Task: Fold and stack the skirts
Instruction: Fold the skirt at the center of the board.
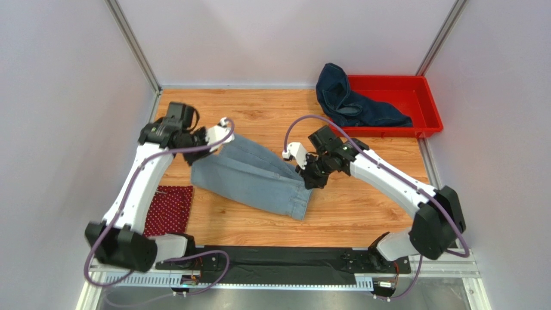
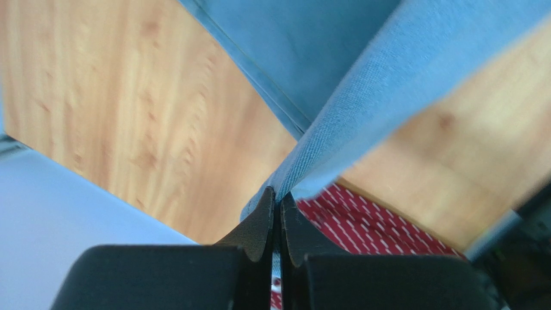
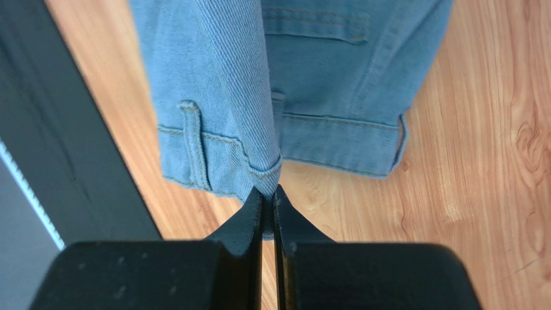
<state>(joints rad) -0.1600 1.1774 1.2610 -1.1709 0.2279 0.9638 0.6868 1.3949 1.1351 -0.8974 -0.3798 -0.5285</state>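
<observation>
Denim skirt [image 1: 252, 177] clamped by left gripper [image 2: 279, 196] and right gripper [image 3: 270, 192]; dotted skirt [image 1: 173, 205] half-hidden

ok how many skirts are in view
3: light blue denim skirt at mid-table; dark red dotted skirt at near left; navy skirt draped over the red tray's left end. Others could hide beneath.

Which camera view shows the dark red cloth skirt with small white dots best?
The top external view: the dark red dotted skirt shows in part, flat on the wooden table. The left wrist view shows only a blurred strip of it beneath the light blue denim skirt. The right wrist view shows none of it.
</observation>
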